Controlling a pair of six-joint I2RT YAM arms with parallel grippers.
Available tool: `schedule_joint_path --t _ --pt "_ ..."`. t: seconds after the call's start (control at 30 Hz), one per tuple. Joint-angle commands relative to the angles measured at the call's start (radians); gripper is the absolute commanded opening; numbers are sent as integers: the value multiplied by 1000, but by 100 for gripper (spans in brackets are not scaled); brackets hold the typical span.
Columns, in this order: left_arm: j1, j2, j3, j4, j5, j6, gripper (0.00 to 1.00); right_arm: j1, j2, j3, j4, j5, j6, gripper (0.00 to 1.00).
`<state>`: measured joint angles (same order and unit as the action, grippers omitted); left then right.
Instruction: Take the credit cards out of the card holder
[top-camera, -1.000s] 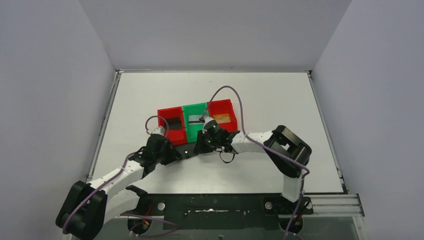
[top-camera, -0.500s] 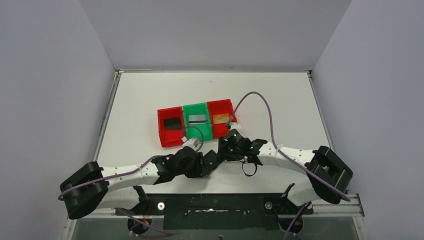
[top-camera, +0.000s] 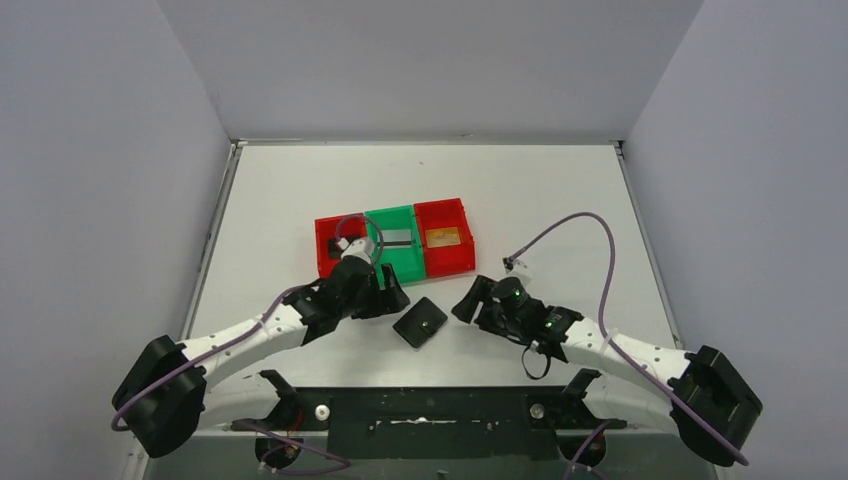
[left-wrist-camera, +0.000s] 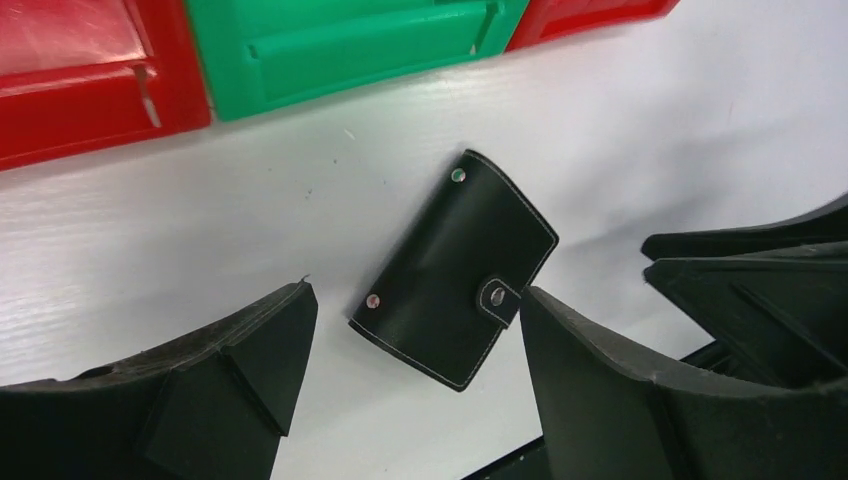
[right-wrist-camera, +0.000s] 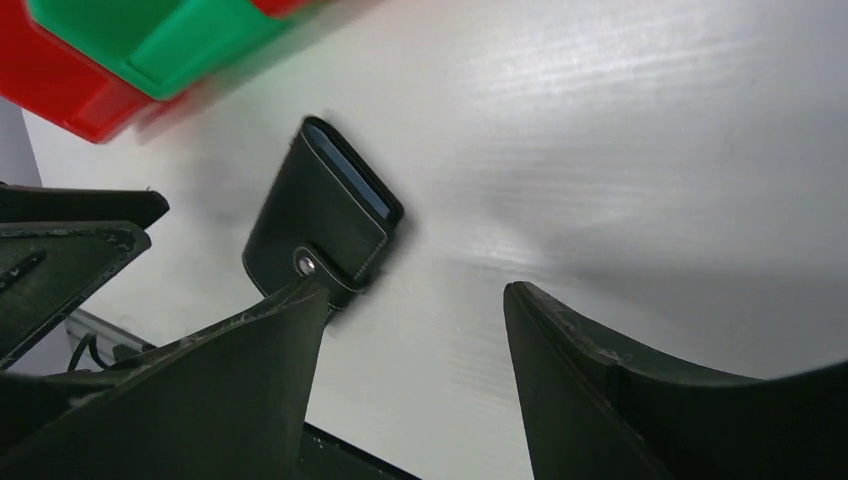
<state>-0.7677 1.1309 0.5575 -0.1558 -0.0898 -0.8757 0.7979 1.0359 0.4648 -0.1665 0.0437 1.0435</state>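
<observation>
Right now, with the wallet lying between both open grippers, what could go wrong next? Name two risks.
The wallet lies flat and looks snapped shut, so a grab may just slide it across the table. The left gripper sits close to the bins and could knock them.

Robotics lab cell: 2 arms (top-camera: 240, 335), white table (top-camera: 300, 180), bare grey walls (top-camera: 100, 150) around.
</observation>
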Motion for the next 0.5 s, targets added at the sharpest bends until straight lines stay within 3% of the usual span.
schedule_joint_path --t 0.0,0.2,0.33,0.47 --pt "10 90 33 71 158 128 75 28 63 -69 280 -84 172 65" --pt "6 161 -7 142 242 117 70 52 258 24 329 -141 145 55" --pt "-2 151 -57 205 286 87 55 39 347 73 325 -150 130 51" --pt "-45 143 -80 235 294 65 51 -12 405 107 364 -230 81 48"
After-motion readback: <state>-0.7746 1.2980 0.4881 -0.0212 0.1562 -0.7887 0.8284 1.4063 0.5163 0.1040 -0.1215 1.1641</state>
